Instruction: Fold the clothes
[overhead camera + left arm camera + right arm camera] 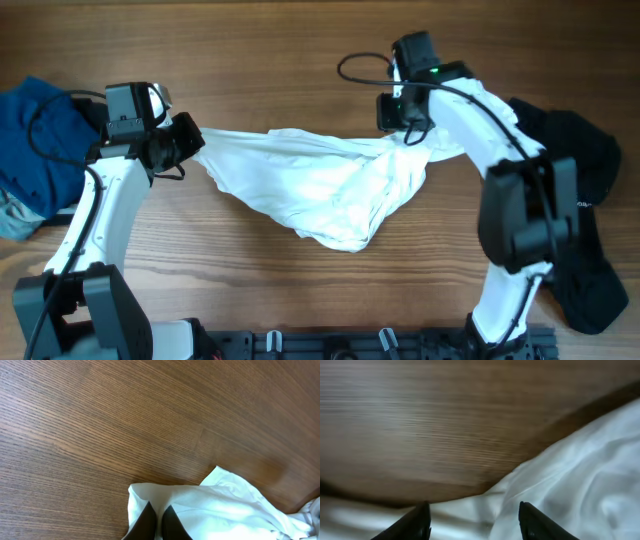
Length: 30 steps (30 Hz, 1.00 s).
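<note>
**Item 1. White T-shirt** [320, 185]: laid crumpled across the middle of the tabletop [300, 60]. It is drawn into a sagging band between the two arms, with its lowest fold nearest the robot's base.

**Item 2. Left jaws**, on the left arm [100, 210]: seen pressed together and clamped on the T-shirt's left end. In the wrist view, white cloth is bunched around the dark fingers [149, 521].

**Item 3. Right jaws**, on the right arm [480, 130]: seen standing apart over the T-shirt's far edge, near its middle. White cloth lies beneath and between the fingers [417, 520]. The wrist view is blurred, so whether any cloth is caught cannot be told.

**Item 4. Blue garment** [35, 150]: heaped at the left edge, beside the left arm.

**Item 5. Black garment** [585, 230]: spread along the right edge, partly under the right arm.
</note>
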Motion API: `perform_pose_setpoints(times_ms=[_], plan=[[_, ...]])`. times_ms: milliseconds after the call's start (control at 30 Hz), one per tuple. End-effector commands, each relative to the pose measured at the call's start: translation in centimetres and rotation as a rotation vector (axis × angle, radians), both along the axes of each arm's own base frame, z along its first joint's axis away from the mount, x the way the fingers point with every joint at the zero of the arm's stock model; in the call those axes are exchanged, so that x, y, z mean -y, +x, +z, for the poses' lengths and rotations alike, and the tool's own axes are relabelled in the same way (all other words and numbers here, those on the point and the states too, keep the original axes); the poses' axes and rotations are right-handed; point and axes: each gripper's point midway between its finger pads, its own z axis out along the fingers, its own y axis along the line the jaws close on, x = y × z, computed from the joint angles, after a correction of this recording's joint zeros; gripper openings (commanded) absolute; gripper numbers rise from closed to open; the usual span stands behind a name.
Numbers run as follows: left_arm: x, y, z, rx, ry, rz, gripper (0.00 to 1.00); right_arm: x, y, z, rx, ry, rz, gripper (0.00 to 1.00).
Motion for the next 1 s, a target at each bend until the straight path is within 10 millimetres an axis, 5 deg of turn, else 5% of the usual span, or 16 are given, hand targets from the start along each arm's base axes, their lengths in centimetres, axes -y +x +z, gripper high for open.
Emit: perform_pose_setpoints(times_ms=[0, 67, 167, 433, 567, 667, 800, 833, 967], plan=[[-0.5, 0.2, 0.3, 0.006, 0.006, 0.024, 0.04, 2.1, 0.7, -0.9, 0.006, -0.077, -0.129, 0.57], [-0.5, 0.2, 0.3, 0.006, 0.006, 0.024, 0.04, 2.3, 0.8, -0.9, 0.014, -0.087, -0.133, 0.53], [-0.5, 0.2, 0.3, 0.006, 0.006, 0.024, 0.04, 2.4, 0.6, -0.9, 0.006, -0.093, -0.133, 0.04], [-0.5, 0.2, 0.3, 0.005, 0.006, 0.024, 0.04, 3.2, -0.8, -0.2, -0.040, -0.094, -0.195, 0.04], [-1.2, 3.8, 3.1, 0.196, 0.029, 0.028, 0.04, 4.1, 2.2, 7.1, 0.136, -0.028, -0.252, 0.04], [-2.5, 8.3, 8.7, 0.493, 0.081, 0.051, 0.04, 5.9, 3.4, 15.9, 0.311, 0.033, -0.314, 0.04], [-4.9, 10.0, 12.2, 0.637, 0.132, 0.148, 0.04, 7.8, 1.2, 19.6, 0.340, 0.039, -0.354, 0.04], [-5.2, 10.0, 12.5, 0.649, 0.137, 0.154, 0.12, 8.0, 0.1, 19.3, 0.300, 0.025, -0.354, 0.04], [-4.8, 9.3, 10.4, 0.560, 0.119, 0.140, 1.00, 8.4, -3.1, 16.4, 0.131, -0.035, -0.326, 0.04]])
